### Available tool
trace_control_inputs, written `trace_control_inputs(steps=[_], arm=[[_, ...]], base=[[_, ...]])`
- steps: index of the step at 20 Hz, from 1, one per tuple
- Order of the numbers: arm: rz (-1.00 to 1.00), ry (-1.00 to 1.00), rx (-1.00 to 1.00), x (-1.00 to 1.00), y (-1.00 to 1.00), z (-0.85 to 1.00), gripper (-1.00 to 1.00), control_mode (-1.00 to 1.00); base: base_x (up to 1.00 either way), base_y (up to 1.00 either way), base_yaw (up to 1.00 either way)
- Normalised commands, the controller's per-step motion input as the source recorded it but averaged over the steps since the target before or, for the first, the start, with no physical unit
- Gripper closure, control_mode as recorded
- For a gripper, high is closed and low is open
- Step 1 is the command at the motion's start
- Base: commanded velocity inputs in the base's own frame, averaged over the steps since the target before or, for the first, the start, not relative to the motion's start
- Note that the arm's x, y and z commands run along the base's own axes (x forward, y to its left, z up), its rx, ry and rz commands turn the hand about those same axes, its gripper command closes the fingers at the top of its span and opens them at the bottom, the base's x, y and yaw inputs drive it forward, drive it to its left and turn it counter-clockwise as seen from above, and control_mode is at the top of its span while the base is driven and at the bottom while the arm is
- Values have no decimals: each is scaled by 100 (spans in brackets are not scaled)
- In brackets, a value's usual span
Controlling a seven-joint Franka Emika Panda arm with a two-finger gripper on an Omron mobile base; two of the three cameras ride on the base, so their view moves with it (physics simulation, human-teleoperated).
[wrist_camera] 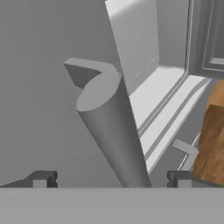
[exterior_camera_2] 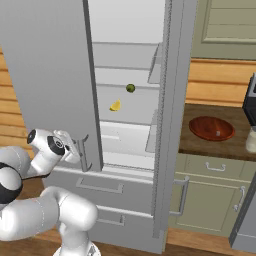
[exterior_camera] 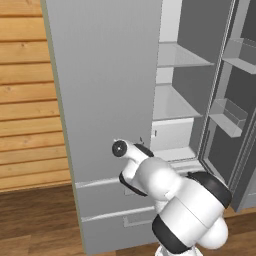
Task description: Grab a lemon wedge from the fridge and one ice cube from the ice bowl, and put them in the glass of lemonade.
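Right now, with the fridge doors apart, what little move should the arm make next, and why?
Probably draw the open gripper back off the door handle between its fingers, then reach toward the lemon wedge on the fridge shelf, which looks uncovered now.

Inside the tall light-grey fridge [exterior_camera_2: 127, 125], 1 white shelf [exterior_camera_2: 125, 116] carries a tiny bright yellow lemon wedge [exterior_camera_2: 115, 105]; the same shelf carries a small dark green round item [exterior_camera_2: 130, 88].

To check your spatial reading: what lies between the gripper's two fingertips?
The fridge door's handle, a grey bar, runs up between the open gripper fingertips in the hand view, untouched.
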Motion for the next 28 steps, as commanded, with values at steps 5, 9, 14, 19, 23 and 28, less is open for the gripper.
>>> trace_control_inputs(steps=[5, 9, 14, 19, 23, 28], arm=[[-2, 0, -9, 28, -1, -4, -100, -100], [0, 2, -11, 29, -11, 0, -100, -100], [0, 11, -8, 34, -14, 0, -100, -100], [0, 20, -6, 34, -1, 0, -100, -100], [1, 18, -6, 52, 0, 0, -100, -100], [1, 3, 0, 14, 0, 0, 100, -100]], base=[[0, 0, 0], [0, 0, 0], [0, 0, 0], [0, 0, 0], [0, 0, 0], [0, 0, 0]])
